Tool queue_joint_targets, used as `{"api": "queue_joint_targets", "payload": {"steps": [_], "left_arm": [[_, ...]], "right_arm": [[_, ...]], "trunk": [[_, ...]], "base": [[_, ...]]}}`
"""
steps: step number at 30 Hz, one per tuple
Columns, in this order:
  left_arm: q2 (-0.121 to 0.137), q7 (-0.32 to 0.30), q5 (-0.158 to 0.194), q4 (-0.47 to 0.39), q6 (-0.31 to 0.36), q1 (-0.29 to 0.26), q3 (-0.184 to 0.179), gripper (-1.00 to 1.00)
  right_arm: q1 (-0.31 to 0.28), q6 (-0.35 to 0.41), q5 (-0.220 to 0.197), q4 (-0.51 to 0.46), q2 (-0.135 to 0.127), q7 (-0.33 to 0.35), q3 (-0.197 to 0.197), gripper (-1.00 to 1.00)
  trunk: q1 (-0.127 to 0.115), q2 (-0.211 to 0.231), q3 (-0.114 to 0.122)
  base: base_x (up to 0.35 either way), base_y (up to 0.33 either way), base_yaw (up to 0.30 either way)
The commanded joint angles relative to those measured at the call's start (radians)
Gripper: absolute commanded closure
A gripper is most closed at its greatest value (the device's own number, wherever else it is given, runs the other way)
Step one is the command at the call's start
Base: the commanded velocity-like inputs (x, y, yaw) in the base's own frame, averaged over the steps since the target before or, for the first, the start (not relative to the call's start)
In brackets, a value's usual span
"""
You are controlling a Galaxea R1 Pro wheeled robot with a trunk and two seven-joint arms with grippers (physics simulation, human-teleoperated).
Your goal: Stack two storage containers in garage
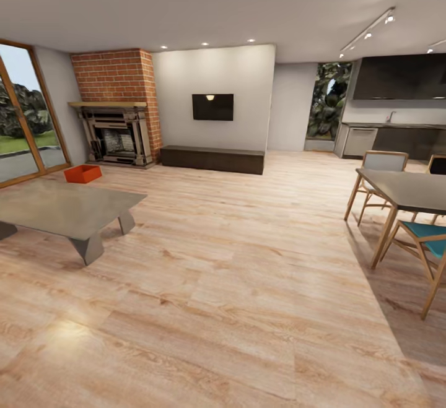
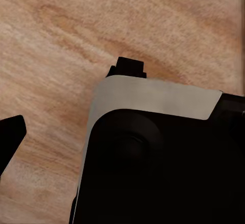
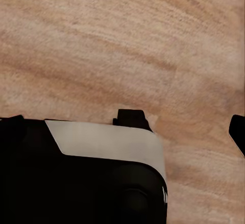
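Tool states cannot be told; one storage container (image 1: pixel 82 173) sits far off beside the fireplace (image 1: pixel 116 134).

Bin (image 1: pixel 82 174) upper left, too small to see inside. Table (image 1: pixel 62 208) cut by left edge; chairs (image 1: pixel 427 244) by right. Wrist views: finger tips (image 2: pixel 11 134) cut off.

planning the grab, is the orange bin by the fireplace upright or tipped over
Upright: the bin sits flat on the wood floor before the fireplace, its open top facing up. Whether it holds anything cannot be told from here.
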Motion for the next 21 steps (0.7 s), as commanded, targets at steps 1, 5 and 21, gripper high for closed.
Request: {"api": "queue_joint_targets", "payload": {"steps": [1, 5, 21], "left_arm": [[0.0, 0.002, 0.006, 0.0, 0.004, 0.0, 0.001, -1.0], [0.0, 0.002, 0.006, 0.0, 0.004, -0.001, 0.001, -1.0], [0.0, 0.002, 0.007, 0.0, 0.003, -0.001, 0.001, -1.0]], "right_arm": [[-0.001, -0.004, -0.009, 0.002, 0.001, -0.002, 0.008, -1.0], [-0.001, -0.004, -0.009, 0.002, 0.001, -0.002, 0.008, -1.0], [0.0, -0.004, -0.009, 0.002, 0.001, -0.002, 0.008, -1.0]], "trunk": [[0.001, 0.0, -0.001], [0.001, 0.0, -0.001], [0.001, 0.0, -0.001]], "base": [[0.322, 0.0, 0.0], [0.322, 0.0, 0.0], [0.322, 0.0, 0.0]]}}
